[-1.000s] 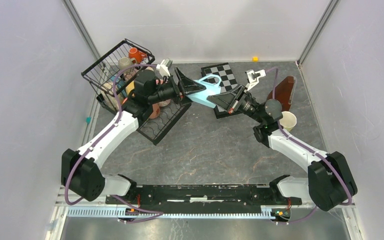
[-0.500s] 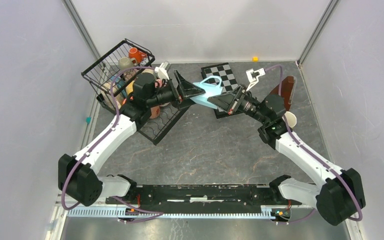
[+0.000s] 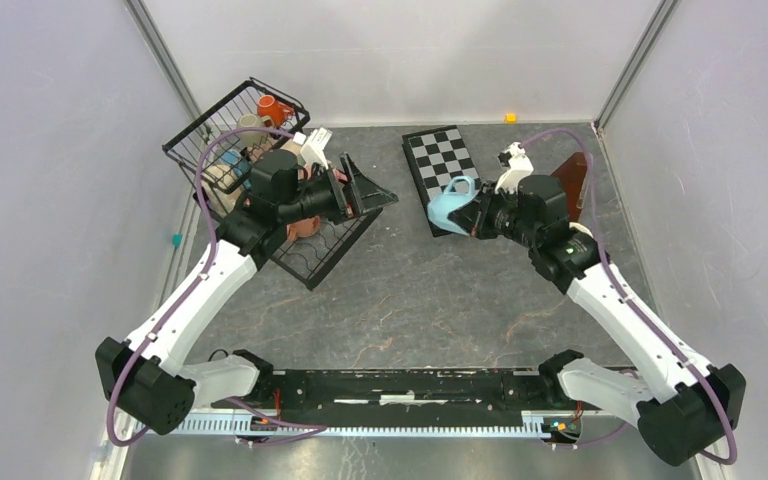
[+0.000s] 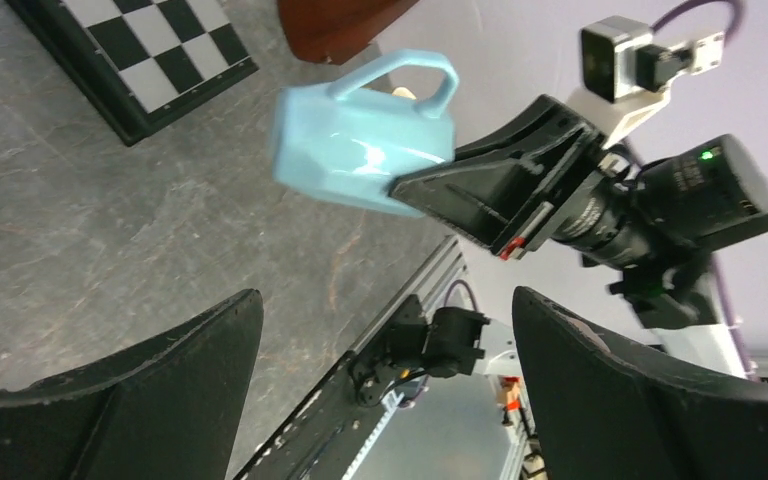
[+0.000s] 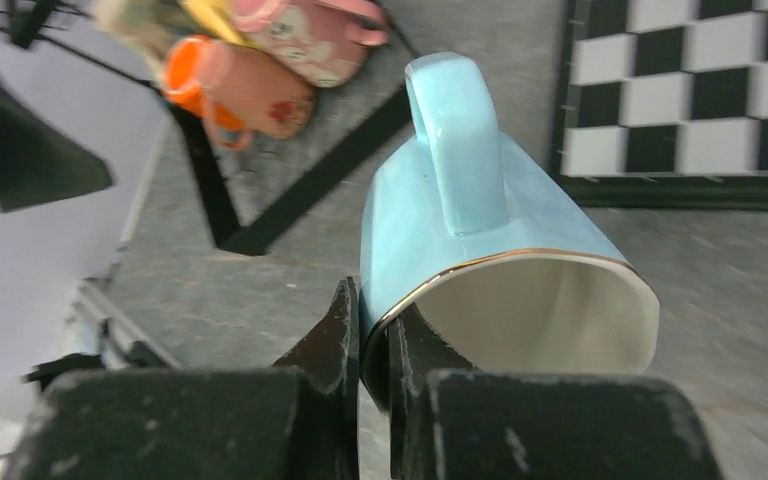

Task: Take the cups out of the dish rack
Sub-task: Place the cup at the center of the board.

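A light blue cup hangs in the air on its side, handle up, over the near edge of the checkerboard. My right gripper is shut on its rim, one finger inside and one outside. My left gripper stands wide open and empty beside the dish rack, well apart from the light blue cup. An orange cup and a beige one lie in the rack's basket. An orange cup and a pink cup rest on the flat tray part.
A black-and-white checkerboard lies at the back centre. A brown wooden piece leans at the back right behind my right arm. A small orange block sits by the back wall. Grey walls close in both sides.
My left gripper has opened the last bit and drawn back a little from the light blue cup toward the rack. My right gripper has carried the cup to the right.
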